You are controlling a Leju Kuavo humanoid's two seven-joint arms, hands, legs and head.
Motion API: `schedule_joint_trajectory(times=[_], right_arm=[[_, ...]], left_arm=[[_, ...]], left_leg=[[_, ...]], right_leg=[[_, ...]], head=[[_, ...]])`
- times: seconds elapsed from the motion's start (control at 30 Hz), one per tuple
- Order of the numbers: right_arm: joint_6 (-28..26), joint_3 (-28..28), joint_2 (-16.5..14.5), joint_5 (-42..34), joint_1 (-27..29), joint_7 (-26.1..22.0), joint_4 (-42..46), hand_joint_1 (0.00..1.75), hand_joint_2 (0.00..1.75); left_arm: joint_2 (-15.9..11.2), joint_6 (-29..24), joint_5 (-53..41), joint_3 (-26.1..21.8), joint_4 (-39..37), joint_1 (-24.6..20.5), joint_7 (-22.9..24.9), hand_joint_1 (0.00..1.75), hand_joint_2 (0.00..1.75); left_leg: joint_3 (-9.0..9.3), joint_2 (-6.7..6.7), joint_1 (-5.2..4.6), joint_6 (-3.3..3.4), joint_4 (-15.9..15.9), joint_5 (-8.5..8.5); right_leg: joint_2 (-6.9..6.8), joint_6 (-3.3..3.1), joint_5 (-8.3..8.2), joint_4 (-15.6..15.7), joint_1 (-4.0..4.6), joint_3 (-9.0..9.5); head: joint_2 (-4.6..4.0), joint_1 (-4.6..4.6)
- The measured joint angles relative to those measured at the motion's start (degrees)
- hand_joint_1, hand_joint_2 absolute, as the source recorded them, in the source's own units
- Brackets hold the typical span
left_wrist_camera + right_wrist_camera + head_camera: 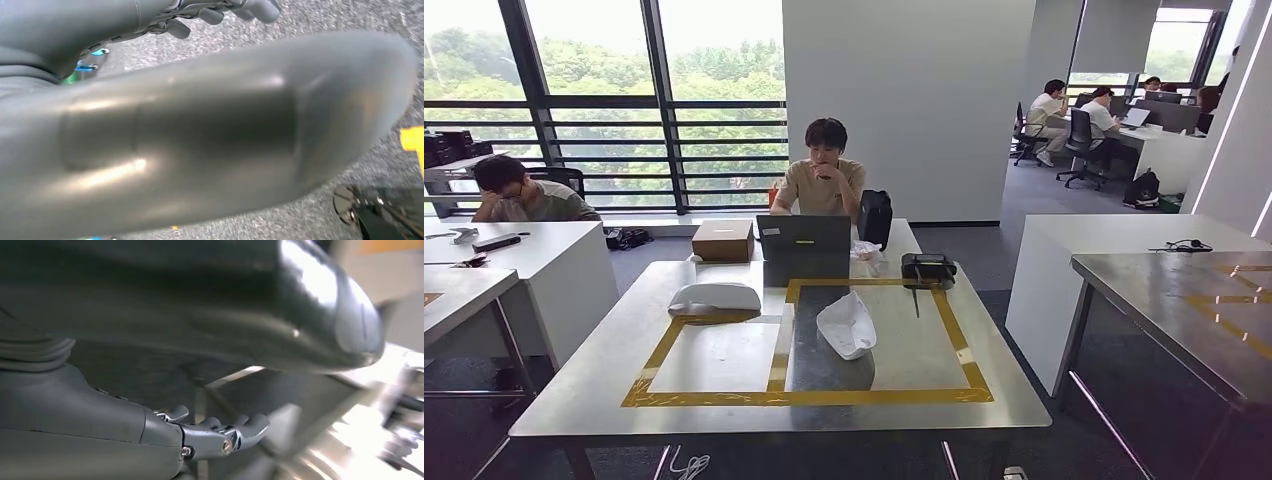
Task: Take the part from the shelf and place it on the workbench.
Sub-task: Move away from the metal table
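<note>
A steel workbench (574,395) stands in front of me in the head view, marked with yellow tape rectangles. One white moulded part (715,297) lies at the far edge of the left rectangle. A second white part (847,324) lies tilted near the strip of tape dividing the rectangles. In the left wrist view my left hand (200,130) hangs over grey carpet, its thick thumb across the picture and its fingers (225,12) apart from it, holding nothing. My right hand (165,430) holds nothing either, with its fingers (235,432) spread away from the thumb (300,305).
A person works at a laptop (804,238) on the bench's far side, beside a cardboard box (722,240), a black bag (875,216) and a black device (927,268). Another taped steel table (1184,310) stands to the right. White desks (534,260) and a seated person are at the left.
</note>
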State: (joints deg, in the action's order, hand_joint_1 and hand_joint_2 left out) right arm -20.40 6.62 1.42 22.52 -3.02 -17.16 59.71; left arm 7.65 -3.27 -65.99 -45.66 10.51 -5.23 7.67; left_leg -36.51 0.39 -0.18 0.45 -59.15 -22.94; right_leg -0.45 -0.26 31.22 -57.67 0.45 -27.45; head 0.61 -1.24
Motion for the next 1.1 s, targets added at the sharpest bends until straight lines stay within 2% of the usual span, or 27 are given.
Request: schedule_joint_trajectory(times=[0.07, 0.1, 0.13, 0.2, 0.23, 0.27, 0.3, 0.33, 0.37, 0.43, 0.47, 0.5, 0.57, 0.6, 0.63, 0.7, 0.73, 0.77, 0.8, 0.83, 0.87, 0.9, 0.93, 0.97, 1.0, 1.07, 1.1], right_arm=[[0.9, 3.8, 0.0, -1.1, -1.1, 1.6, -12.1, 0.00, 0.00], [1.7, 5.6, -0.1, -2.0, -1.3, 3.3, -17.4, 0.00, 0.00], [2.9, 7.3, -0.1, -3.2, -1.2, 5.4, -21.9, 0.00, 0.00], [6.1, 10.5, -0.3, -5.8, -0.6, 10.8, -29.1, 0.00, 0.00], [7.8, 12.0, -0.4, -6.8, -0.1, 14.2, -32.0, 0.00, 0.00], [9.4, 13.3, -0.6, -7.4, 0.4, 18.1, -34.6, 0.00, 0.00], [10.7, 14.3, -0.7, -7.4, 0.9, 22.0, -36.7, 0.00, 0.00], [11.8, 14.9, -0.8, -7.1, 1.3, 25.6, -38.6, 0.00, 0.00], [12.8, 15.3, -0.9, -6.8, 1.5, 28.5, -40.1, 0.00, 0.00], [14.5, 15.8, -1.1, -6.7, 1.6, 31.7, -42.4, 0.00, 0.00], [15.4, 16.2, -1.3, -6.8, 1.6, 32.2, -43.2, 0.00, 0.00], [16.3, 16.5, -1.4, -7.0, 1.6, 32.3, -44.0, 0.00, 0.00], [18.3, 16.9, -1.6, -7.0, 1.7, 31.7, -45.3, 0.00, 0.00], [19.5, 17.0, -1.7, -6.7, 1.8, 30.9, -45.9, 0.00, 0.00], [20.7, 17.0, -1.9, -6.1, 1.9, 30.0, -46.3, 0.00, 0.00], [22.7, 17.0, -2.2, -4.6, 1.8, 27.8, -46.8, 0.00, 0.00], [23.2, 17.0, -2.4, -3.9, 1.7, 26.8, -47.0, 0.00, 0.00], [23.6, 17.0, -2.6, -3.3, 1.6, 26.0, -47.2, 0.00, 0.00], [23.8, 16.9, -2.8, -2.7, 1.5, 25.4, -47.4, 0.00, 0.00], [23.9, 16.8, -3.0, -2.2, 1.4, 24.9, -47.5, 0.00, 0.00], [23.9, 16.6, -3.2, -1.7, 1.2, 24.5, -47.6, 0.00, 0.00], [23.9, 16.4, -3.4, -1.2, 0.9, 24.1, -47.7, 0.00, 0.00], [23.9, 16.2, -3.7, -0.8, 0.4, 23.9, -47.7, 0.00, 0.00], [23.9, 16.0, -3.9, -0.4, 0.0, 23.7, -47.8, 0.00, 0.00], [23.8, 15.7, -4.2, 0.0, -0.5, 23.7, -47.9, 0.00, 0.00], [23.8, 15.2, -4.8, 0.5, -1.1, 23.8, -48.0, 0.00, 0.00], [23.8, 15.0, -5.0, 0.6, -1.4, 23.9, -48.1, 0.00, 0.00]], left_arm=[[0.1, 0.2, -0.3, 0.0, 0.0, 0.0, 0.1, 0.00, 0.00], [0.2, 0.4, -0.4, 0.0, 0.0, 0.1, 0.1, 0.00, 0.00], [0.2, 0.6, -0.5, 0.0, 0.0, 0.2, 0.1, 0.00, 0.00], [0.3, 1.1, -0.7, 0.0, -0.1, 0.2, -0.1, 0.00, 0.00], [0.2, 1.4, -0.7, 0.0, -0.1, 0.2, -0.3, 0.00, 0.00], [0.2, 1.5, -0.6, 0.0, -0.1, 0.2, -0.4, 0.00, 0.00], [0.2, 1.6, -0.5, 0.0, 0.0, 0.2, -0.4, 0.00, 0.00], [0.2, 1.7, -0.4, 0.0, 0.0, 0.2, -0.5, 0.00, 0.00], [0.1, 1.7, -0.3, 0.0, 0.0, 0.1, -0.5, 0.00, 0.00], [0.1, 1.7, -0.3, -0.1, 0.0, -0.1, -0.4, 0.00, 0.00], [0.1, 1.7, -0.4, -0.1, 0.0, -0.2, -0.4, 0.00, 0.00], [0.1, 1.8, -0.5, -0.1, 0.0, -0.2, -0.4, 0.00, 0.00], [0.2, 2.2, -1.0, -0.1, -0.1, -0.1, -0.2, 0.00, 0.00], [0.2, 2.4, -1.3, -0.1, -0.1, -0.1, -0.1, 0.00, 0.00], [0.2, 2.5, -1.7, -0.1, -0.1, -0.2, 0.0, 0.00, 0.00], [0.1, 2.8, -2.3, -0.1, -0.1, -0.3, 0.3, 0.00, 0.00], [0.1, 3.0, -2.5, 0.0, -0.1, -0.3, 0.3, 0.00, 0.00], [0.1, 3.2, -2.8, 0.0, -0.1, -0.4, 0.4, 0.00, 0.00], [0.2, 3.5, -3.1, 0.1, -0.1, -0.6, 0.4, 0.00, 0.00], [0.2, 3.7, -3.4, 0.2, -0.1, -0.7, 0.5, 0.00, 0.00], [0.2, 3.9, -3.7, 0.3, -0.1, -1.0, 0.5, 0.00, 0.00], [0.3, 4.1, -4.1, 0.4, -0.1, -1.3, 0.5, 0.00, 0.00], [0.3, 4.3, -4.4, 0.6, -0.1, -1.7, 0.6, 0.00, 0.00], [0.4, 4.4, -4.8, 0.9, -0.1, -2.1, 0.6, 0.00, 0.00], [0.4, 4.6, -5.1, 1.2, 0.0, -2.4, 0.6, 0.00, 0.00], [0.5, 4.8, -5.6, 1.7, 0.0, -2.9, 0.7, 0.00, 0.00], [0.6, 4.9, -5.8, 1.9, 0.0, -3.0, 0.8, 0.00, 0.00]], left_leg=[[-0.52, -0.12, 0.12, -0.68, 0.0, 0.09], [-1.11, -0.24, 0.12, -0.94, -1.0, -1.29], [-1.96, -0.34, 0.15, -1.18, -3.0, -3.66], [-3.81, -0.41, 0.33, -1.63, -9.8, -9.33], [-4.31, -0.40, 0.44, -1.89, -13.1, -10.80], [-4.11, -0.39, 0.53, -2.10, -15.2, -10.94], [-2.95, -0.39, 0.61, -2.25, -15.4, -9.95], [-0.79, -0.39, 0.69, -2.33, -13.6, -8.52], [2.22, -0.42, 0.75, -2.35, -10.1, -7.65], [7.66, -0.58, 0.60, -1.93, -2.5, -8.23], [8.96, -0.67, 0.43, -1.53, -0.3, -8.86], [9.22, -0.71, 0.21, -1.02, 0.6, -9.10], [8.28, -0.53, 0.16, 0.05, 0.7, -8.07], [7.64, -0.39, 0.22, 0.57, 0.9, -7.36], [6.77, -0.26, 0.30, 0.99, 1.0, -6.53], [4.83, -0.12, 0.24, 1.42, 1.0, -4.98], [3.92, -0.06, 0.17, 1.45, 0.9, -4.22], [3.02, -0.01, 0.10, 1.44, 0.8, -3.47], [2.06, 0.01, 0.06, 1.36, 0.7, -2.71], [1.11, 0.02, 0.04, 1.24, 0.5, -1.99], [0.18, 0.02, 0.04, 1.07, 0.2, -1.32], [-0.60, 0.01, -0.02, 0.82, 0.0, -0.69], [-1.05, 0.01, -0.05, 0.50, -0.1, -0.13], [-1.25, 0.05, -0.06, 0.14, -0.1, 0.41], [-1.30, 0.10, -0.01, -0.26, 0.1, 0.99], [-1.42, 0.12, 0.19, -1.06, 0.5, 1.78], [-1.79, 0.02, 0.28, -1.45, 0.1, 0.91]], right_leg=[[-0.32, -0.72, -1.26, 0.5, -0.16, -0.62], [-0.49, -1.07, -2.05, 0.8, -0.31, -1.07], [-0.65, -1.31, -2.88, 1.0, -0.50, -1.68], [-0.84, -1.46, -4.15, 0.9, -0.58, -3.31], [-0.93, -1.38, -4.75, 0.7, -0.61, -4.24], [-1.02, -1.29, -5.30, 0.5, -0.64, -5.21], [-1.08, -1.16, -5.83, 0.2, -0.71, -6.18], [-1.07, -1.00, -6.32, -0.2, -0.79, -7.13], [-1.00, -0.79, -6.78, -0.6, -0.87, -7.96], [-0.72, -0.15, -7.70, -1.2, -0.94, -9.21], [-0.60, 0.22, -8.20, -1.4, -0.94, -9.48], [-0.51, 0.63, -8.70, -1.3, -0.98, -9.58], [-0.32, 1.37, -9.18, -1.1, -1.15, -9.85], [-0.20, 1.69, -7.91, -1.9, -1.24, -10.31], [-0.10, 1.94, -5.50, -3.8, -1.30, -11.04], [-0.01, 2.26, 1.04, -10.5, -1.35, -12.60], [0.00, 2.32, 3.12, -14.0, -1.33, -13.01], [0.01, 2.32, 3.72, -16.5, -1.30, -12.82], [0.02, 2.24, 2.90, -17.4, -1.27, -11.77], [0.03, 2.10, 1.30, -16.1, -1.25, -9.73], [0.05, 1.89, -0.07, -13.0, -1.24, -6.77], [0.08, 1.59, -0.22, -8.6, -1.13, -3.33], [0.12, 1.27, 0.29, -4.7, -0.99, -0.59], [0.15, 0.92, 1.13, -1.7, -0.79, 1.11], [0.16, 0.53, 1.72, -0.2, -0.58, 1.70], [0.03, -0.37, 0.66, 0.2, -0.52, 0.85], [-0.07, -0.89, -0.12, 0.4, -0.61, 0.30]], head=[[0.00, 0.00], [0.00, 0.02], [0.00, 0.01], [0.00, 0.01], [0.00, 0.01], [0.00, 0.02], [0.00, 0.02], [0.00, 0.03], [0.00, 0.03], [0.01, 0.03], [0.01, 0.01], [0.01, 0.00], [-0.01, -0.04], [-0.01, -0.01], [-0.01, 0.03], [0.01, 0.15], [0.01, 0.15], [0.01, 0.16], [0.01, 0.18], [0.01, 0.20], [0.01, 0.22], [0.02, 0.27], [0.03, 0.23], [0.03, 0.22], [0.03, 0.19], [0.02, 0.15], [0.01, 0.10]])
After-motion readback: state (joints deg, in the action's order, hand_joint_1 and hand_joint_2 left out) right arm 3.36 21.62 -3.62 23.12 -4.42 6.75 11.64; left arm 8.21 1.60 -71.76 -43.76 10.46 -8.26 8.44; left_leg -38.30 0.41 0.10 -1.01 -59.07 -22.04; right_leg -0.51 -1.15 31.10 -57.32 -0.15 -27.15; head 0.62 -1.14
